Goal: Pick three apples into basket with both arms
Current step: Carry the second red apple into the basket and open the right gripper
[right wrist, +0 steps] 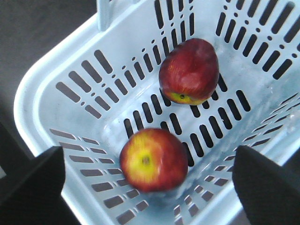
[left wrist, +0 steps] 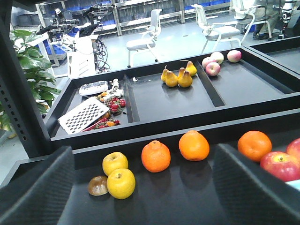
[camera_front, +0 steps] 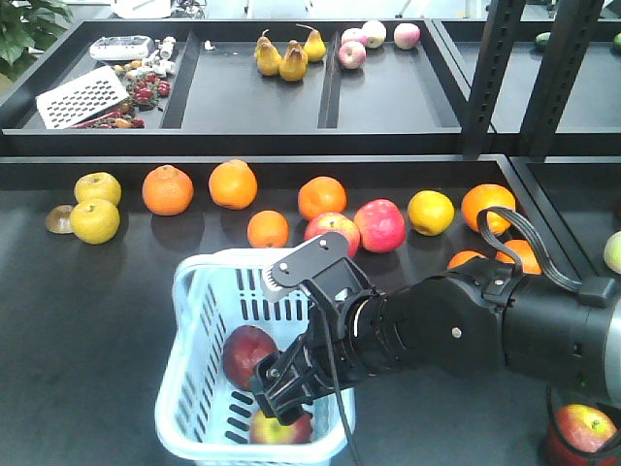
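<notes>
item: pale blue slotted basket (camera_front: 199, 340), which we found on the dark table (camera_front: 87, 320), near its front edge. contents: two dark red apples, one (right wrist: 190, 70) lying toward the far wall with its yellow-green end turned down and forward, the other (right wrist: 152, 159) nearer the front wall with its yellow patch facing up; the two lay close but apart. a third red apple (camera_front: 585, 427) we noted at the table's right front corner, well apart from the basket. right gripper (camera_front: 291, 383): we recorded it over the basket's near right side, fingers spread wide and holding nothing, both apples visible between its tips in the wrist view. left gripper (left wrist: 140, 187): fingers likewise parted and empty, pointed at the row of oranges (left wrist: 155, 156) and yellow fruit (left wrist: 121, 183) along the table's back.
</notes>
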Motion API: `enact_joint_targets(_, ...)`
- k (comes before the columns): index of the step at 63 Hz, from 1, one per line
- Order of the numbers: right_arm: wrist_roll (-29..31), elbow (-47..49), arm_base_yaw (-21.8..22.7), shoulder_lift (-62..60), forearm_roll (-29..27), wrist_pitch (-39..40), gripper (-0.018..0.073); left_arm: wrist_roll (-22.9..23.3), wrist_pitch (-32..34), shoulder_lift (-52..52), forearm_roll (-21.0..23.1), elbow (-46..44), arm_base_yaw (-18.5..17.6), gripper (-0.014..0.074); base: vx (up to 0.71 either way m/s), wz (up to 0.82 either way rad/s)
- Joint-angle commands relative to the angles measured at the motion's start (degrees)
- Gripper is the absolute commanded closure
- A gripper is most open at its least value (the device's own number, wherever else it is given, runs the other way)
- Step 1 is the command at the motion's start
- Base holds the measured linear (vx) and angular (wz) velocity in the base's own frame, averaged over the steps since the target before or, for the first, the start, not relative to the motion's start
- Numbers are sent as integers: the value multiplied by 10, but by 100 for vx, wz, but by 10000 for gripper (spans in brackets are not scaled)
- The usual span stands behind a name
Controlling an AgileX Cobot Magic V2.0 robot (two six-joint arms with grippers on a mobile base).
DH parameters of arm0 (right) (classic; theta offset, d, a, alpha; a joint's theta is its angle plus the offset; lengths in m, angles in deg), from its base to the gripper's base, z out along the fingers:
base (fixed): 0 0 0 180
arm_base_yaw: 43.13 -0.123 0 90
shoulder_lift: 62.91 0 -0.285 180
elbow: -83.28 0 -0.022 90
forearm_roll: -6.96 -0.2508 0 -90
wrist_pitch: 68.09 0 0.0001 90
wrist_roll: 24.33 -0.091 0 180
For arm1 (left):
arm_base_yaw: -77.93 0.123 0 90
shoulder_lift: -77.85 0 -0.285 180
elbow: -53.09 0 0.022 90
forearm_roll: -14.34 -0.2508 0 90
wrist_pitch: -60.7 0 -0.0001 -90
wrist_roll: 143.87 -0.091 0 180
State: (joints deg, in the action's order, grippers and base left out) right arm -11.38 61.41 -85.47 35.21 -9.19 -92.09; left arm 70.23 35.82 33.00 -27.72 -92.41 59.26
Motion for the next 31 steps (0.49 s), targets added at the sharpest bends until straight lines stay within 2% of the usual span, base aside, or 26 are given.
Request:
enact_joint_targets(1,-19,15,7,-27,-1,0,-148,7,28,1,-11,-14,1,25,0,0)
enact_joint_targets(10,-53,15,50,-53,36,-84,-125,7,28,1,-11,-14,1,25,0,0)
enact_joint_targets(17,-69,15,108,-78,68,-141,-106,7,28,1,-11,-14,1,25,0,0)
enact_joint_targets(31,-69,14,251,-96,117,-240,-94,7,28,1,-11,-14,1,25,0,0)
